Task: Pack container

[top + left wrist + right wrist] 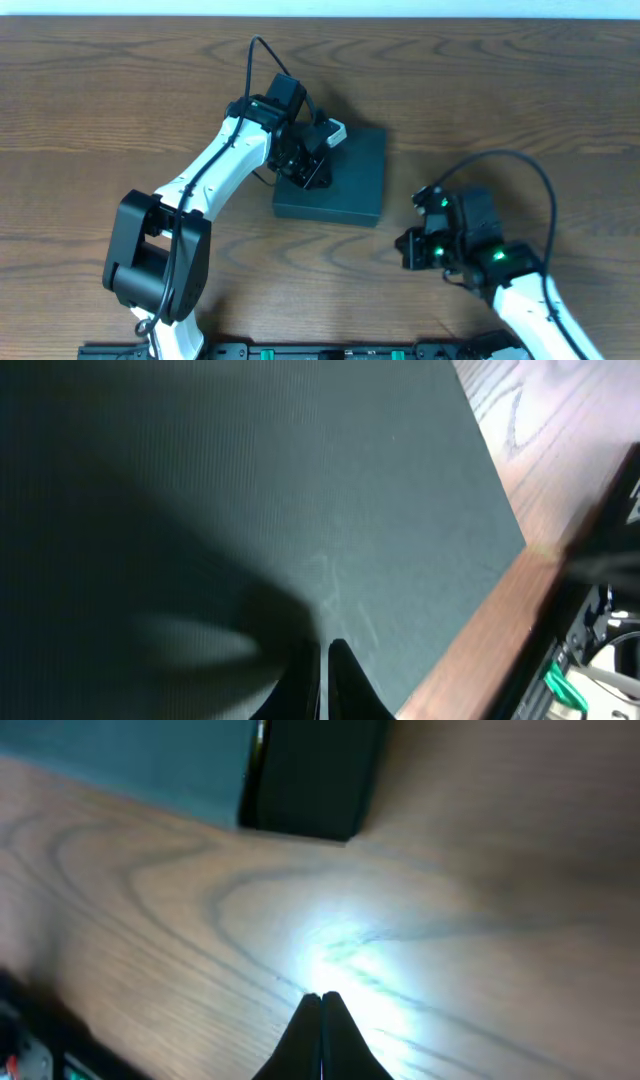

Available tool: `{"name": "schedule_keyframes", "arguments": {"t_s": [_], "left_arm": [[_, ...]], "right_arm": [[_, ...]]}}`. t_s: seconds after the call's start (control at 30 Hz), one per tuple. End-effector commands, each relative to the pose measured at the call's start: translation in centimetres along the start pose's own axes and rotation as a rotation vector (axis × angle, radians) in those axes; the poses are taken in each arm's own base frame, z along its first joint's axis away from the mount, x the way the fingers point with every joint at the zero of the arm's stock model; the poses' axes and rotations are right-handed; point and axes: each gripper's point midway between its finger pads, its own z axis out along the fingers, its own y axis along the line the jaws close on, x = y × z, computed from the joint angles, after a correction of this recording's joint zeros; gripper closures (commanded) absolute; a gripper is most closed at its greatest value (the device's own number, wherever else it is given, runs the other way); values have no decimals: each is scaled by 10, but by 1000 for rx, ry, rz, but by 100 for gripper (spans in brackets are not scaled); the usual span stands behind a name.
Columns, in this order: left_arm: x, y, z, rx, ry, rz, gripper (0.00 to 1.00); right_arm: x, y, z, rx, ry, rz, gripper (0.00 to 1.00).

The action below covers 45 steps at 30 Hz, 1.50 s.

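The container (350, 180) is a dark teal-black shallow square box, lid down, in the middle of the wooden table. My left gripper (312, 172) sits over its left part, fingers pressed together right above the lid, which fills the left wrist view (300, 490). The fingers (322, 660) hold nothing. My right gripper (412, 248) is to the right of the box and nearer the front edge, low over bare wood, shut and empty (322, 1005). A corner of the container (310, 780) shows at the top of the right wrist view.
The wooden table (520, 90) spreads around the box. The table's front edge and a black rail with green parts (560, 680) show at the right of the left wrist view. Cables loop over both arms.
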Motion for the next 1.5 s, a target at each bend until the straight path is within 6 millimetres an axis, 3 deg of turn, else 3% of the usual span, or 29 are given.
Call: {"name": "schedule_keyframes", "arguments": {"t_s": [0.0, 0.2, 0.47, 0.67, 0.73, 0.83, 0.97, 1.0, 1.2, 1.23, 1.27, 1.3, 1.33, 1.37, 1.47], "left_arm": [[7, 0, 6, 24, -6, -39, 94], [22, 6, 19, 28, 10, -125, 94], [23, 5, 19, 32, 13, -153, 94], [23, 5, 19, 31, 15, -155, 94], [23, 6, 19, 26, 14, -156, 94], [21, 11, 12, 18, 1, -168, 94], [9, 16, -26, -10, -79, -181, 94], [5, 15, -45, -30, -121, -179, 94], [13, 11, -140, -202, -301, -175, 94], [16, 6, -156, -227, -335, -172, 94], [19, 1, -169, -242, -367, -165, 90], [21, -4, -178, -253, -390, -159, 78], [24, -10, -187, -264, -409, -153, 37], [28, -14, -194, -286, -422, -150, 5], [43, -31, -202, -287, -418, -153, 5]], "right_arm": [[15, 6, 17, -49, 18, 99, 98], [-8, -3, 40, -15, -110, 176, 98], [-43, -2, 71, -63, -200, 225, 98], [-47, -5, 85, -66, -194, 265, 98], [-50, 2, 83, -100, -185, 258, 98], [-61, 32, 71, -229, -166, 215, 98], [-81, 57, 40, -263, -205, 98, 98], [-87, 61, 27, -243, -219, 64, 98], [-110, 55, -44, -30, -297, -37, 99], [-114, 56, -60, -4, -320, -59, 94], [-119, 59, -75, 14, -349, -66, 79], [-122, 61, -86, 22, -373, -69, 59], [-125, 64, -97, 26, -403, -74, 29], [-130, 67, -108, 27, -442, -80, 1], [-133, 75, -125, -2, -506, -92, 1]]}}
